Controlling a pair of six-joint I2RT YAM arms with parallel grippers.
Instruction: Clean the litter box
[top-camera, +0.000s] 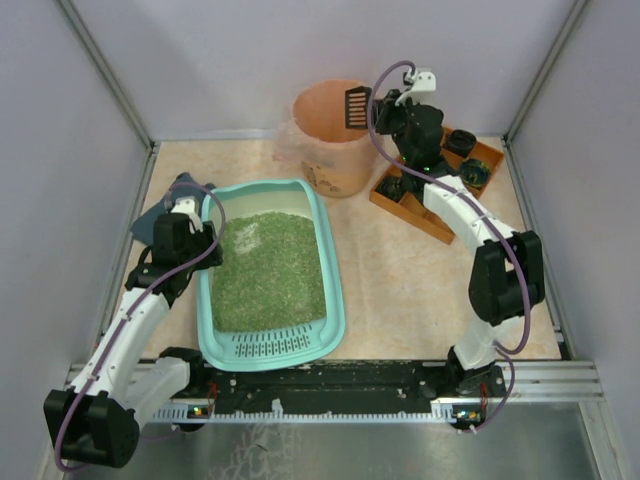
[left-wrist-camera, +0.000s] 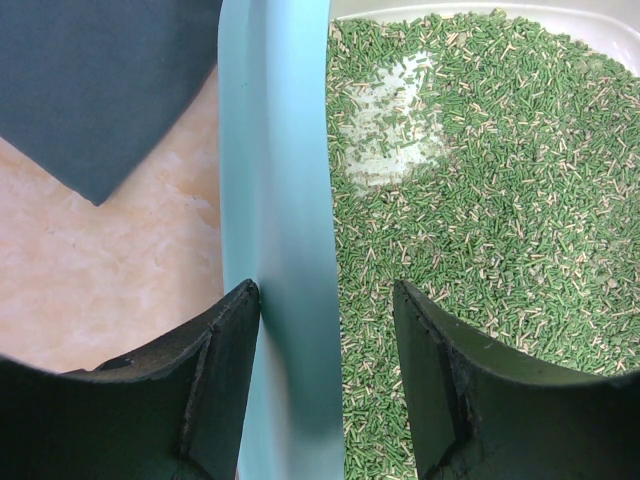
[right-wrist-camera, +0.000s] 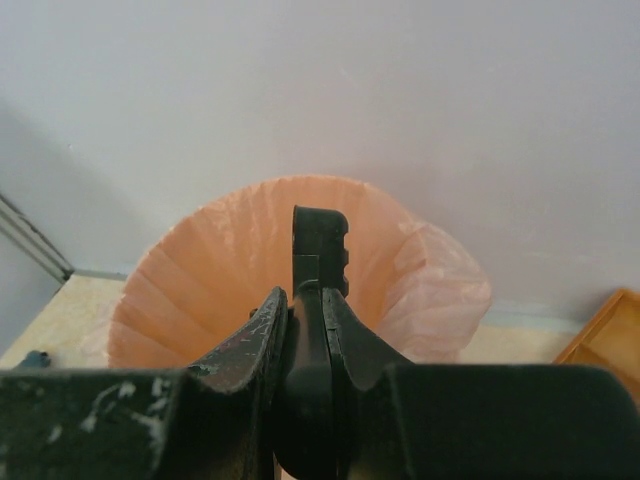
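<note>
**1. Markings.** We find small dark marks on the outer wall of the round bin (top-camera: 325, 178), below its peach liner. They are too small to read.

**2. Left hand (left-wrist-camera: 325, 292).** The fingers stand partly apart, astride the side rim of the litter box (left-wrist-camera: 275, 150).
- The outer finger (left-wrist-camera: 220, 340) touches the rim's edge.
- The inner finger (left-wrist-camera: 440, 350) sits over the green litter (left-wrist-camera: 500, 220).
- We cannot tell whether the hand clamps the wall.
- Ahead of the hand, a pale bare patch (left-wrist-camera: 390, 140) shows in the litter.
- On the hand's outer side, a dark blue-grey sheet (left-wrist-camera: 100, 90) lies on the bench (left-wrist-camera: 120, 260).

**3. Right hand (right-wrist-camera: 305, 300).** It is closed tight on the handle of the black scoop (right-wrist-camera: 320, 240) and holds it above the bin's mouth. The orange tray (top-camera: 490, 152) lies below and behind this hand.

**4. Limits.** From the wrist, the scoop's head shows edge-on, so we cannot tell whether it carries anything. Both hands' fingers cut off the lower part of their own views.
</note>
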